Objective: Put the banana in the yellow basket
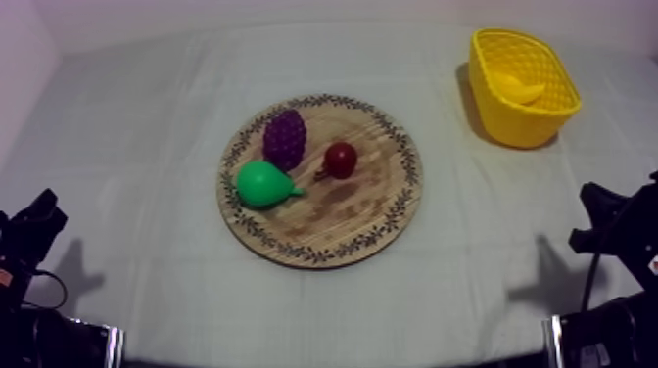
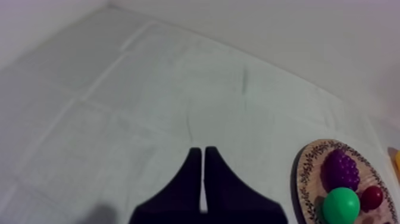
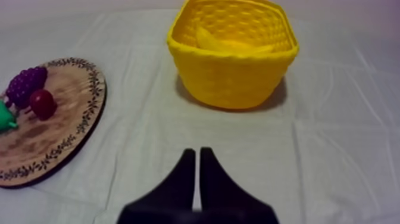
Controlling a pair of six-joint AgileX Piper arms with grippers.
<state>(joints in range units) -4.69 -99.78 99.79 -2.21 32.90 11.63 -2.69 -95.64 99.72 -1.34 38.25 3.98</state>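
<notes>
The banana [image 1: 521, 90] lies inside the yellow basket [image 1: 487, 71] at the table's far right; the right wrist view has the banana [image 3: 215, 43] resting against the basket's [image 3: 232, 71] inner wall. The round wooden board [image 1: 364, 206] sits mid-table, with its patterned rim [image 3: 92, 107] beside the basket. My left gripper [image 1: 37, 217] hovers above the table at the left edge, its fingers [image 2: 203, 156] together as a narrow wedge over bare cloth. My right gripper [image 1: 597, 201] hovers above the table at the right edge, shut [image 3: 197, 156] on nothing, a short way in front of the basket.
On the board lie a bunch of purple grapes [image 1: 285, 137], a green pear [image 1: 262, 184] and a small red fruit [image 1: 340, 160]. The left wrist view has the grapes [image 2: 340, 170], the pear [image 2: 341, 205] and the red fruit [image 2: 372, 197] off to the side. Grey-white cloth surrounds the board.
</notes>
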